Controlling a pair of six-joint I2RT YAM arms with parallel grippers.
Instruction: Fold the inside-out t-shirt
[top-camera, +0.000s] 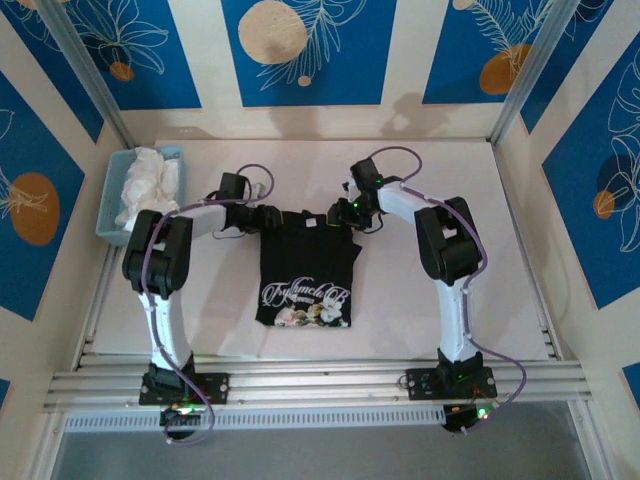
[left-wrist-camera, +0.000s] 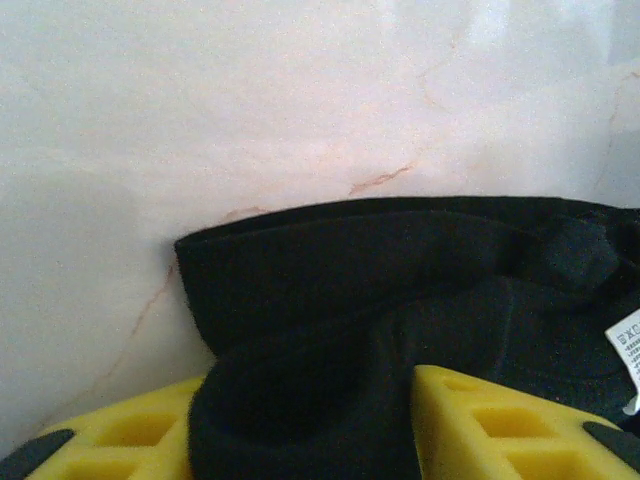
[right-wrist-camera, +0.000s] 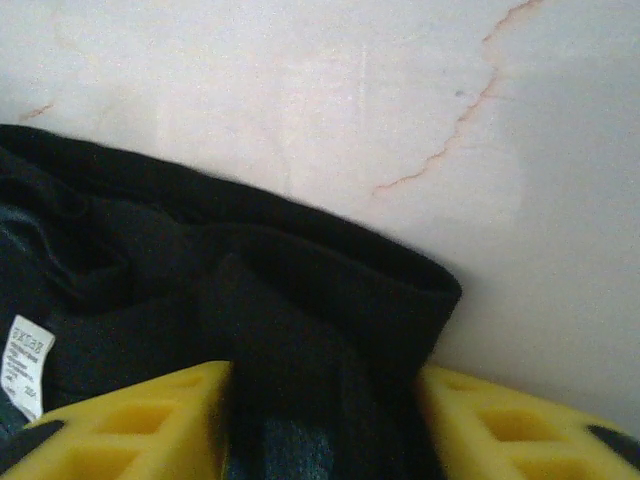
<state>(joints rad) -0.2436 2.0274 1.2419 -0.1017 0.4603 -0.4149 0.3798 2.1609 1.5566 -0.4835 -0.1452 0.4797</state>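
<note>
Both far corners of the t-shirt (top-camera: 305, 265) are hidden beneath the left gripper (top-camera: 270, 218) and right gripper (top-camera: 345, 213). Its white label (left-wrist-camera: 627, 350) (print too blurred to read) runs off the picture's edge; its printed lettering (top-camera: 303, 296) is illegibly small.

the t-shirt (top-camera: 300, 260) is soft matt black cloth; the table (top-camera: 500, 300) is smooth, pale, marble-veined.

White cursive lettering (top-camera: 305, 293) crosses the black t-shirt (top-camera: 305, 255), too blurred to read; its white label (left-wrist-camera: 627, 350) carries tiny illegible print.
</note>
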